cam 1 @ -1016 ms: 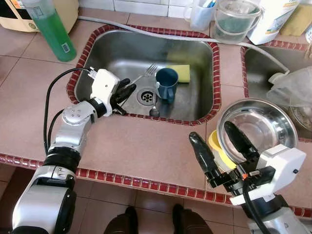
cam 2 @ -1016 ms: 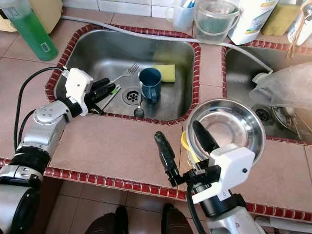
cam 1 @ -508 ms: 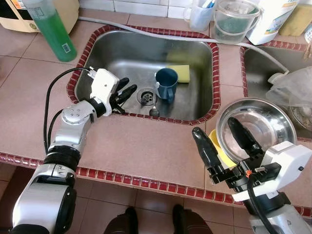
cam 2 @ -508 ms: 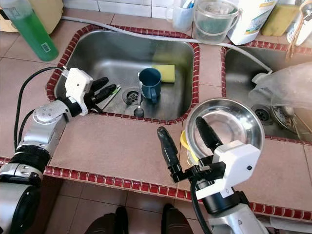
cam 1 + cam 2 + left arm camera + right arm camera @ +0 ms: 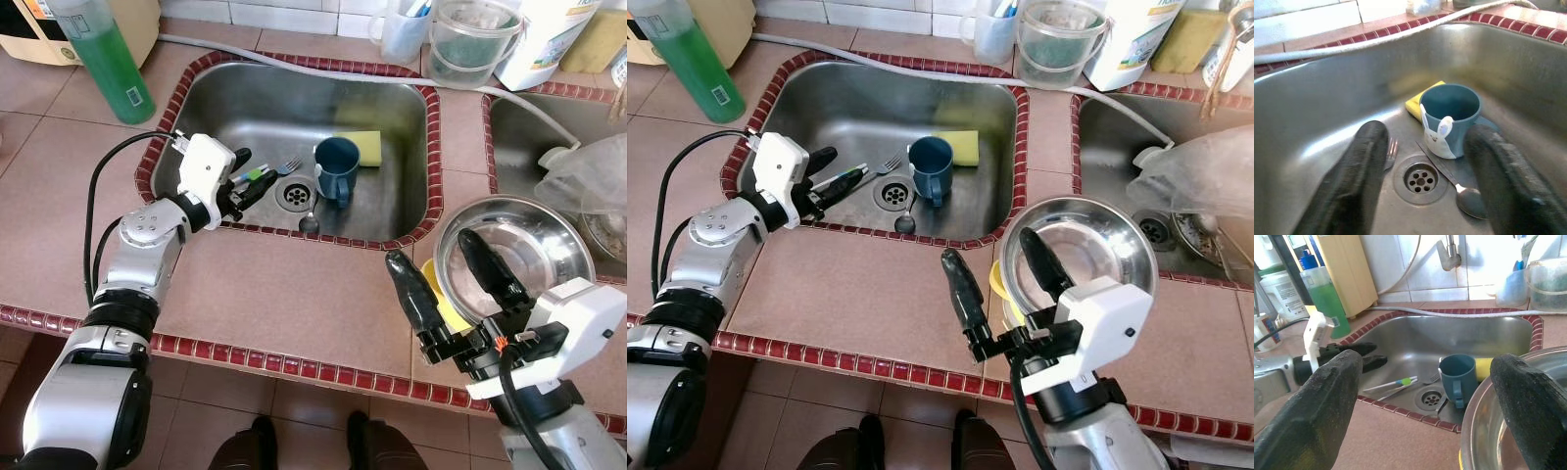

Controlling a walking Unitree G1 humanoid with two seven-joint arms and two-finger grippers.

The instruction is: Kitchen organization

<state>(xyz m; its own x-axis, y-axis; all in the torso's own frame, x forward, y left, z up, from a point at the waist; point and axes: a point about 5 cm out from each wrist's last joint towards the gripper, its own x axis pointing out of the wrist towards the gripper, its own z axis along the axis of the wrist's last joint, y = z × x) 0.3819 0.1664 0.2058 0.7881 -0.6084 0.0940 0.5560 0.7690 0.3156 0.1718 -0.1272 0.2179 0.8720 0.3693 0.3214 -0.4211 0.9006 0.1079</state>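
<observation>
A blue mug (image 5: 336,166) stands upright in the steel sink (image 5: 265,98) beside the drain, with a yellow sponge (image 5: 367,145) behind it. A fork (image 5: 285,166), a green-and-white brush-like utensil (image 5: 253,174) and a spoon (image 5: 310,223) lie on the sink floor. My left gripper (image 5: 247,174) hangs open just inside the sink's left rim, its fingers (image 5: 1356,181) apart with nothing between them. My right gripper (image 5: 451,284) is open over the counter's front edge, one finger above the steel bowl (image 5: 534,245).
A yellow item (image 5: 439,294) lies under the bowl. A green bottle (image 5: 103,59) stands back left. A clear container (image 5: 475,39) and cups line the back edge. A second sink (image 5: 529,127) and a plastic bag (image 5: 593,176) are at the right.
My left gripper has drawn back toward the sink's left rim. The fork now lies nearer the drain and the green-and-white utensil shows by the fingers. The right arm has barely shifted.
</observation>
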